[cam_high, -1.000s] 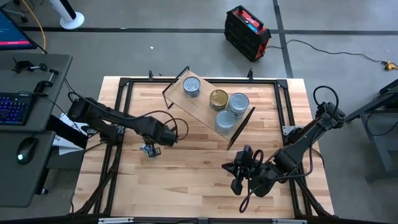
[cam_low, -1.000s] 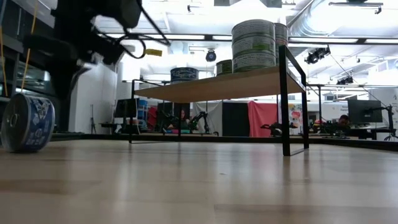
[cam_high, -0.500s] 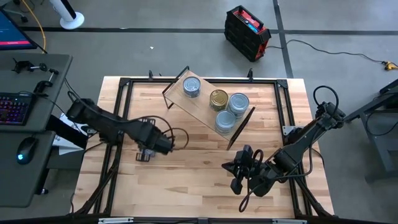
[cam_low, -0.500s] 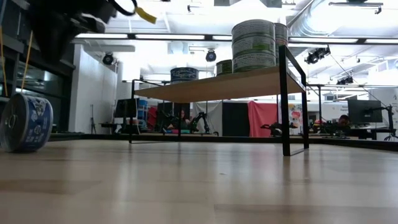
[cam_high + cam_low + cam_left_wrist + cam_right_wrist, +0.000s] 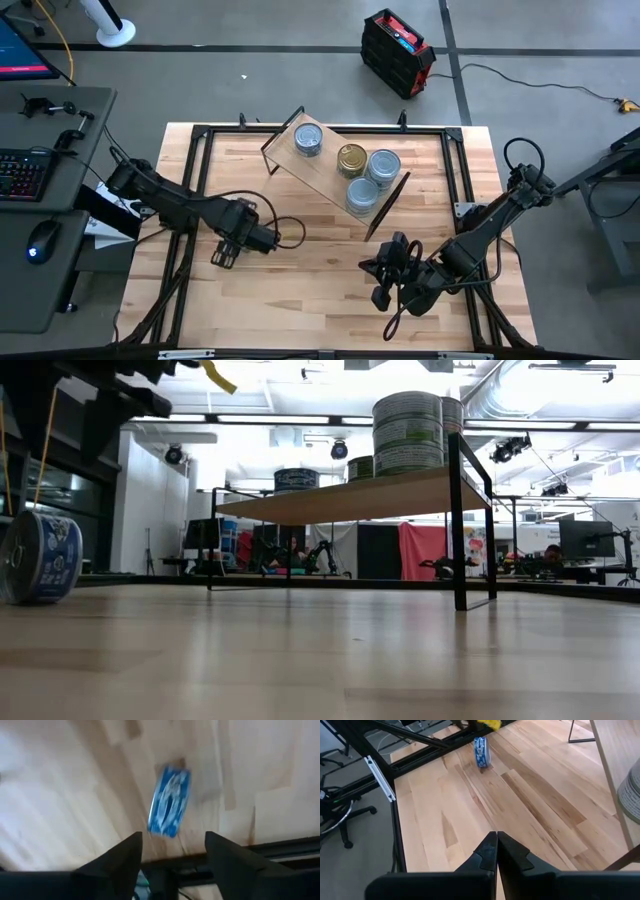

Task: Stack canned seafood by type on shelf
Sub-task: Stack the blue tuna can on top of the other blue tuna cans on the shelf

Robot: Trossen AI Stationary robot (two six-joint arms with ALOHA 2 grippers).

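Note:
A blue-labelled can [image 5: 170,802] stands on its curved side on the table, near the left edge; it also shows in the low view [image 5: 40,557] and the right wrist view [image 5: 481,751]. My left gripper [image 5: 223,257] hangs open above it, pointing down, with the fingers [image 5: 120,862] clear of the can. The shelf [image 5: 330,178] stands slantwise at the far middle on thin black legs. It bears three silver-topped cans [image 5: 308,139] and a gold-topped one [image 5: 351,158]; the low view shows two stacked [image 5: 407,432]. My right gripper [image 5: 497,845] waits shut over the near right.
Black frame rails [image 5: 190,200] run along the table's edges, close to the can on the left. Bare tabletop [image 5: 310,270] lies between the two arms. A desk with a keyboard [image 5: 30,170] stands beyond the left edge.
My left gripper has opened, risen, rolled about its own axis and drifted a little toward the near left. The can stays on its curved side on the table where it was.

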